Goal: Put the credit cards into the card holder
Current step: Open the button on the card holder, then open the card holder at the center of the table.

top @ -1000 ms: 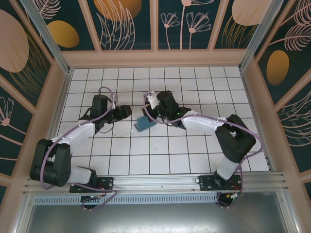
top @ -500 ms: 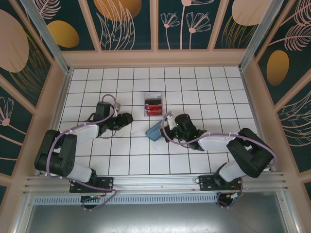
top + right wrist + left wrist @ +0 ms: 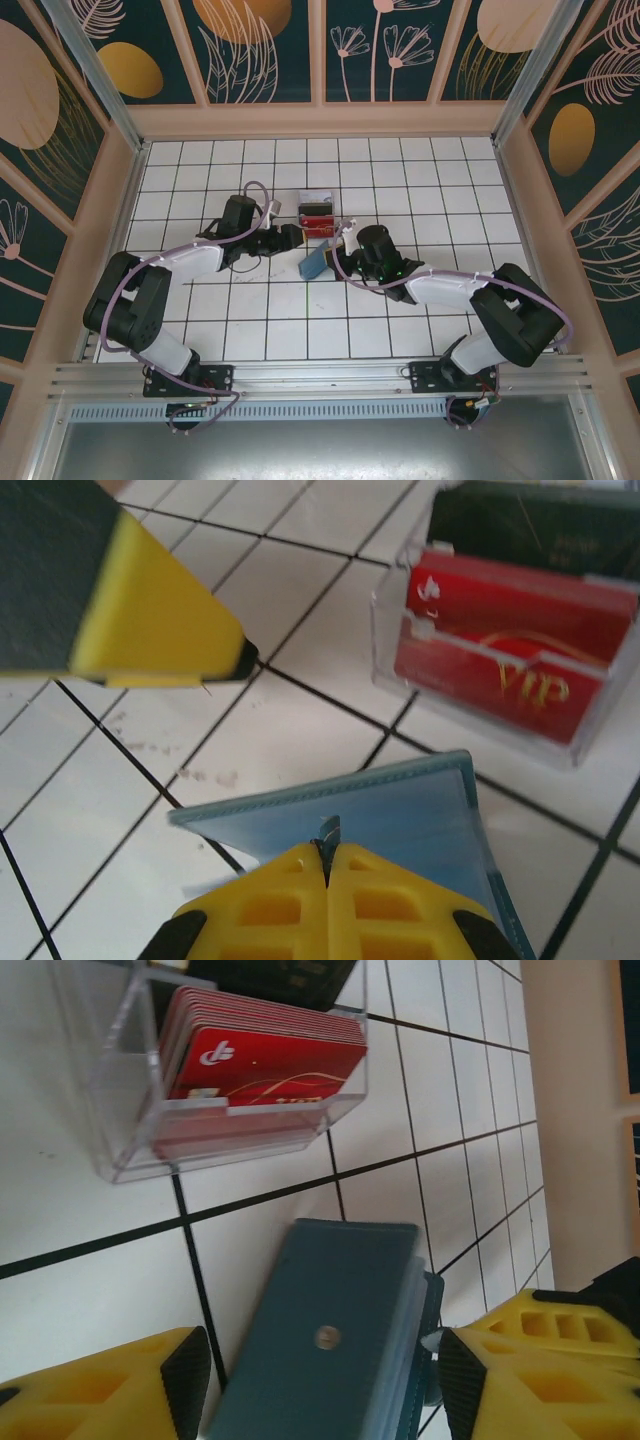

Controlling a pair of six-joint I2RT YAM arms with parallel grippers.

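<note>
The white tiled table (image 3: pixel 420 180), ruled with dark lines, carries a clear plastic tray (image 3: pixel 120 1150) of red credit cards (image 3: pixel 270 1060), just above the top view's centre.

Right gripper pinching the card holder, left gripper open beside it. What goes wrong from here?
1. The right gripper grips the card holder by one edge only; it may twist or slip when the left gripper closes.
2. Left jaws straddle the folded holder; closing could clamp it shut.
3. The clear tray of credit cards sits close; a bump may spill them.
</note>
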